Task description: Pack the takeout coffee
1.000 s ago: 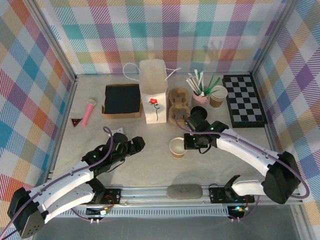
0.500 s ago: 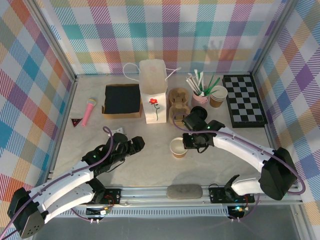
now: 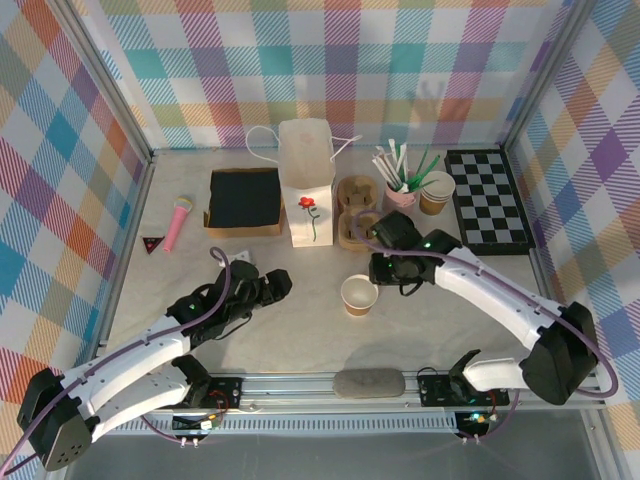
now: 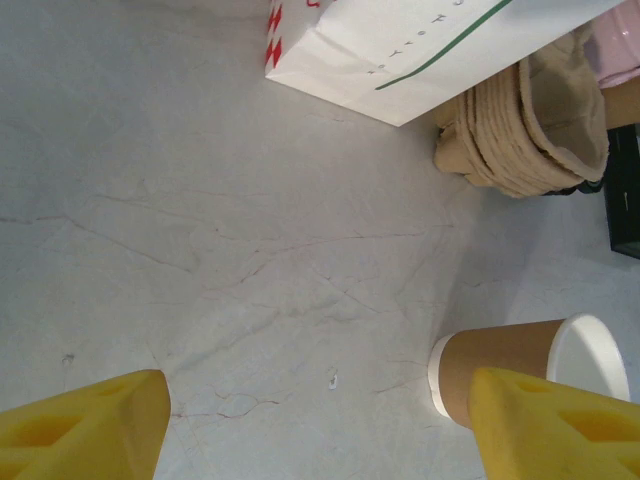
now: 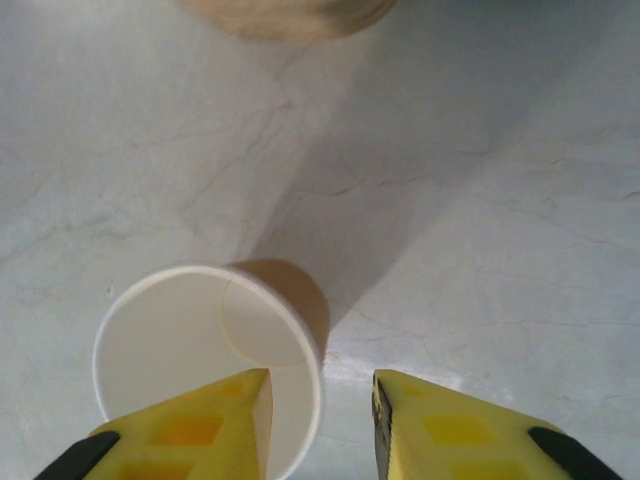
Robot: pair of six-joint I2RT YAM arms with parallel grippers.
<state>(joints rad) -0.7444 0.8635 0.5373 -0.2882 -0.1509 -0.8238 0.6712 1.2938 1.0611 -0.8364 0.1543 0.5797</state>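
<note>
cup (image 3: 358,295): upright, open-topped, on the table (image 3: 300,335) near the white bag (image 3: 306,185) | my right hand (image 5: 320,392): fingers parted at its rim, not clenched | my left hand (image 4: 318,405): spread wide, released

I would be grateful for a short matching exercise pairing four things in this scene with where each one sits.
1. paper cup
2. white bag
3. toy microphone
4. checkerboard

A. back right corner, lying flat
B. left side, lying flat
C. middle, upright, no lid
D. back centre, standing

Pairs: 1-C, 2-D, 3-B, 4-A
</note>
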